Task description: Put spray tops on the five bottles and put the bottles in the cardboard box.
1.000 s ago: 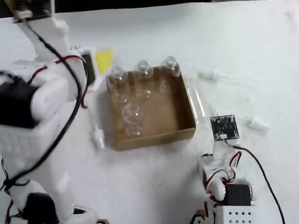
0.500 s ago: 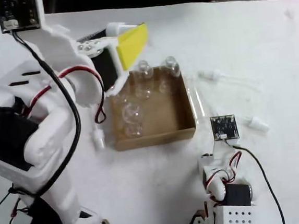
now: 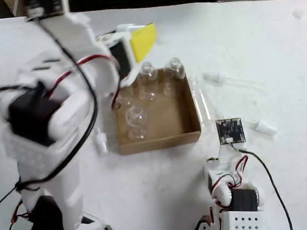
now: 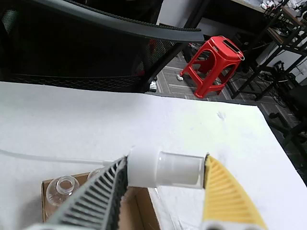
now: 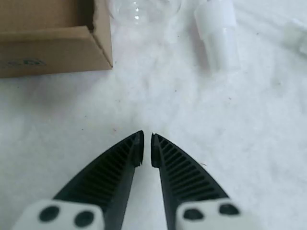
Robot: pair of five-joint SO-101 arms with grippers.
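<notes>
- Spray top (image 4: 165, 168), white, lies crosswise in the left hand (image 3: 133, 41), pinched between its black and yellow fingers (image 4: 96, 196).
- Just beneath that hand sits the cardboard box (image 3: 158, 142), with glass bottles (image 3: 135, 116) standing inside.
- Right hand (image 5: 146, 148) hangs low over the tabletop (image 5: 240, 120), pressed nearly together, holding nothing.
- Ahead of it lie a loose spray top (image 5: 218, 36) and a clear bottle (image 5: 144, 9) beside the box's corner.

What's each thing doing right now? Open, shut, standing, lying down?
Left tool: shut on a spray top, held up in the air.
Right tool: shut, holding nothing, low over the table.
Cardboard box: open, bottles inside.
Bottles in the box: standing up, no tops on.
Loose spray tops: lying on the table.
</notes>
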